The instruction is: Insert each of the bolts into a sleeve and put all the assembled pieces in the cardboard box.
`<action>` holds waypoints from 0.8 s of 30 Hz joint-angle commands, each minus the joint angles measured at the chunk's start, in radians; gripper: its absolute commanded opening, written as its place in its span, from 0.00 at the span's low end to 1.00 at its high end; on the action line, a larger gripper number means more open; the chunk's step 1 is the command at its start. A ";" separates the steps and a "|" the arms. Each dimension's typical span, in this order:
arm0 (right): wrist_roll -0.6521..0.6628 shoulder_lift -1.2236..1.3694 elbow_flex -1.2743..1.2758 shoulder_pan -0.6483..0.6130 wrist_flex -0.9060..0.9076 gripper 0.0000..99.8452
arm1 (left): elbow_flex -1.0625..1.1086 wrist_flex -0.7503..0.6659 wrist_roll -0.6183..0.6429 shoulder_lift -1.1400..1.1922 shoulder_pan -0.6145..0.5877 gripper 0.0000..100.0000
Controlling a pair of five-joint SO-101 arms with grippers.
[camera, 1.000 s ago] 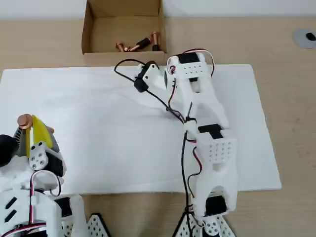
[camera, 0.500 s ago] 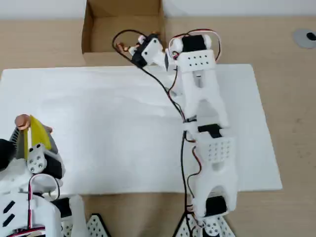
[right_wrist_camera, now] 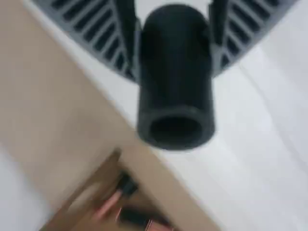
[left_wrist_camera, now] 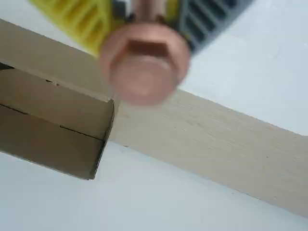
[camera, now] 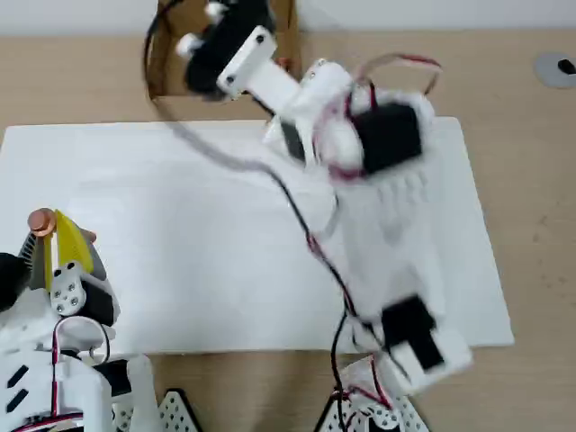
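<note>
Clamping black sleeve (right_wrist_camera: 175, 82) mid-body: right tool (right_wrist_camera: 175, 29), near cardboard box (camera: 160, 67), upper left high view. Lower left: left tool (camera: 45, 238) pinches copper bolt (camera: 40, 220). Both likely rigid, light, slippery; keep bore clear.

Wide-open white foam mat (camera: 180, 225) across the middle and left of the light wooden counter (camera: 526, 180), so there's plenty of room to travel there. The left hand (camera: 56, 243) sits at the near left corner, gripping a copper hex-head bolt (left_wrist_camera: 144, 62), with bare mat between it and the open cardboard box (camera: 162, 67) at the far edge. The right arm (camera: 387, 207) slants from near right to far centre. Its right hand (right_wrist_camera: 174, 33), clamped on a black cylindrical sleeve (right_wrist_camera: 175, 96), hangs over the mat just in front of the box. Copper-and-black pieces (right_wrist_camera: 122, 207) lie on the box floor, ringed by upright walls.
</note>
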 commanded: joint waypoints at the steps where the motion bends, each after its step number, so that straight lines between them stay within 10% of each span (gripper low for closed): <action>1: -0.031 -0.139 -0.058 -0.028 0.015 0.01 | -0.023 -0.009 -0.008 -0.005 -0.006 0.01; 17: -0.339 -0.680 0.576 -0.027 -0.011 0.01 | -0.023 -0.009 -0.008 -0.005 -0.005 0.01; 24: -0.347 -0.862 1.087 -0.035 -0.293 0.01 | -0.023 -0.011 -0.006 -0.004 -0.005 0.01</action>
